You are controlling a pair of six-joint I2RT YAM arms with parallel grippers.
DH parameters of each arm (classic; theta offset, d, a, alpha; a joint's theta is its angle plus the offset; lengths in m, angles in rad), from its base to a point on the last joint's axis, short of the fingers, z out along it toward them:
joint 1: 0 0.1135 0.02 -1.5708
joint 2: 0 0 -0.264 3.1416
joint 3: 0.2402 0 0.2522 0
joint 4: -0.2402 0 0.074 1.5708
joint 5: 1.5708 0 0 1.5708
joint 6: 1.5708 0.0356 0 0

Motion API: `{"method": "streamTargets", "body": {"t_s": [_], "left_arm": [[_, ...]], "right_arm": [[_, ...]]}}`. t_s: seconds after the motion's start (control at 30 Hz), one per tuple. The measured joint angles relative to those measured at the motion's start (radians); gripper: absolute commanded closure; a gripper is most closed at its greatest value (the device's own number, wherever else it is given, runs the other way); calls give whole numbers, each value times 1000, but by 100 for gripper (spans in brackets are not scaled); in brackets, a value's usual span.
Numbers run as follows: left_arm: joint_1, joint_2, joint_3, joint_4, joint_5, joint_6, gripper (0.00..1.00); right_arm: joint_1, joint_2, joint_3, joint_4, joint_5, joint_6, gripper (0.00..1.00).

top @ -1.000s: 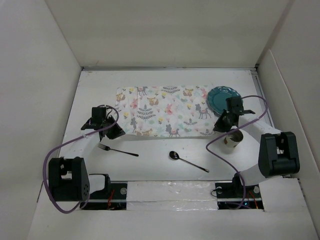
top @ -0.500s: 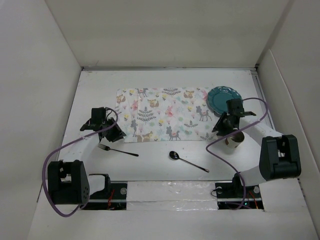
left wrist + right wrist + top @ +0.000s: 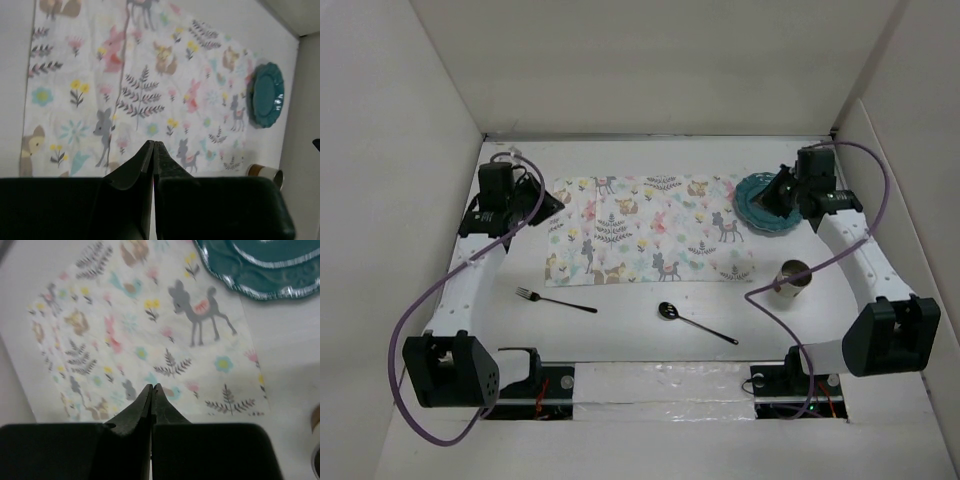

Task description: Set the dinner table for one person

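Nearest the bases, the fork (image 3: 555, 299) and spoon (image 3: 696, 323) lie loose on the dinner table (image 3: 620, 335), which spreads under everything. The cup (image 3: 791, 278) stands to their right. Beyond them the placemat (image 3: 650, 230) lies flat, with the plate (image 3: 758, 212) at its far right corner. You've laid only the mat, I'd judge; plate, cutlery and cup remain. The left gripper (image 3: 153, 146) and right gripper (image 3: 152, 388) are closed and empty, and have swung from the mat's near edge to its far corners.

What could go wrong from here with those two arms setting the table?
The teal plate overlaps a corner of the placemat; tugging the mat could drag it along. The cup stands beside the right arm's purple cable, which might tip it if the arm swings.
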Motion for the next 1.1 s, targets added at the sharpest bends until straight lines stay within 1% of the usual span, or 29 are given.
{"method": "streamTargets", "body": {"t_s": [0.1,0.13,0.17,0.2,0.27,0.3,0.33,0.4,0.47,0.57,0.67,0.77,0.9,1.1], "left_arm": [[-10,19,85,45,27,6,100],[-19,31,111,57,31,8,100],[-32,45,133,74,36,11,100],[-53,62,156,82,38,13,100],[-113,98,199,109,29,21,99],[-152,116,221,116,16,32,97],[-203,134,245,121,1,45,89],[-319,167,289,134,-35,77,79],[-405,183,312,152,-69,101,69],[-488,183,300,178,-69,111,64],[-489,172,240,208,-69,110,60],[-479,166,176,204,-76,108,59],[-478,161,140,186,-89,111,60],[-478,145,138,180,-102,111,63]], "right_arm": [[-48,3,37,85,-2,30,100],[-58,5,39,132,0,55,85],[-117,26,39,148,0,67,85],[-163,48,39,178,-5,79,67],[-250,116,39,236,-7,108,52],[-294,157,39,258,-8,115,43],[-334,201,39,272,-15,124,36],[-407,292,38,282,-25,135,35],[-453,352,36,286,-41,141,35],[-494,410,36,288,-61,146,34],[-507,450,36,295,-85,155,34],[-509,486,36,304,-102,166,35],[-511,529,33,315,-126,176,38],[-511,566,50,309,-171,183,42]]}}
